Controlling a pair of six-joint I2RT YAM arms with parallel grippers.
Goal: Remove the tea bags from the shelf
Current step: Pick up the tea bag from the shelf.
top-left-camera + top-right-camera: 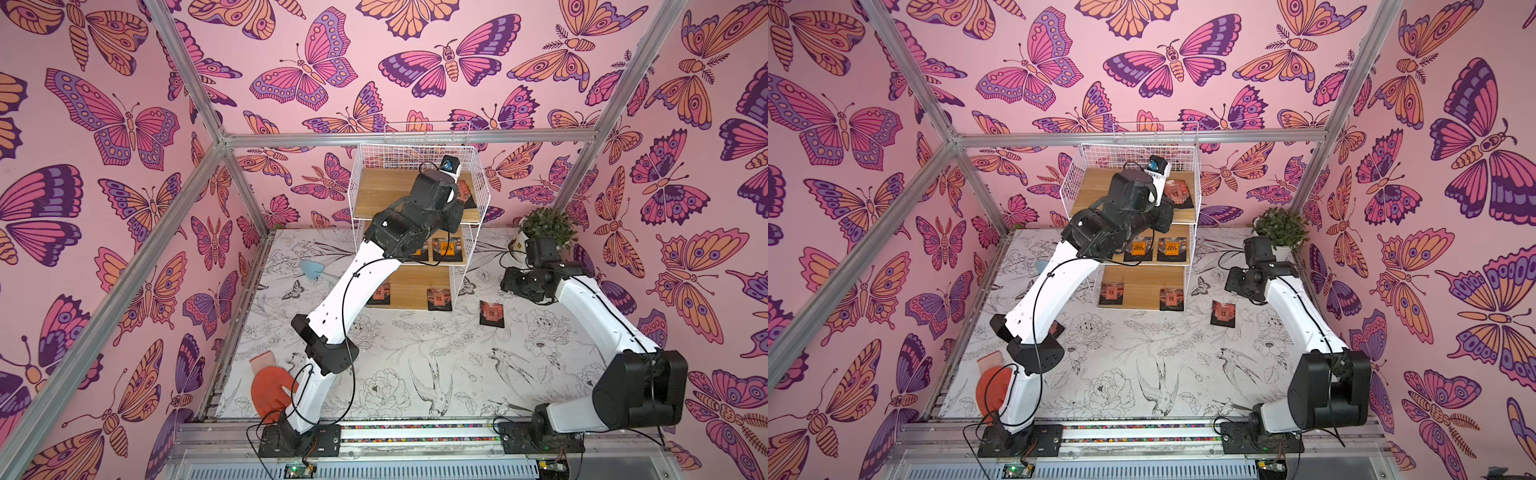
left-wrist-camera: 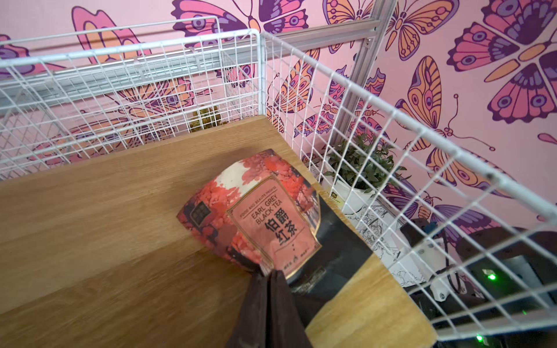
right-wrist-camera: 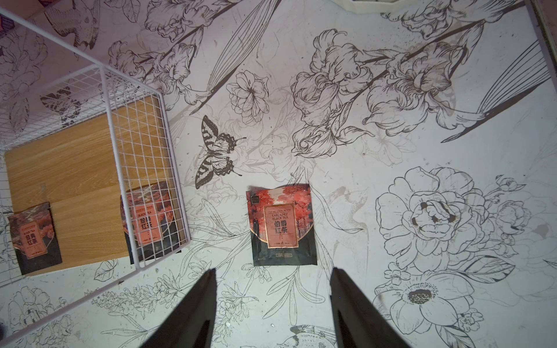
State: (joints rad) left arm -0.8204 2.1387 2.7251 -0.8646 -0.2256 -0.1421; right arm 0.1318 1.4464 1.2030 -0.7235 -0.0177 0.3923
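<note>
The shelf is a white wire rack with three stepped wooden boards. My left gripper reaches onto the top board and is shut on the edge of a reddish-pink tea bag, which bulges up off the wood. Two orange-label tea bags lie on the middle board. Two reddish tea bags lie on the bottom board. Another tea bag lies flat on the table right of the shelf. My right gripper hovers open just short of it, holding nothing.
A potted plant stands at the back right, close to my right wrist. An orange mitt lies by the left arm's base and a pale blue object left of the shelf. Wire side walls enclose the top board.
</note>
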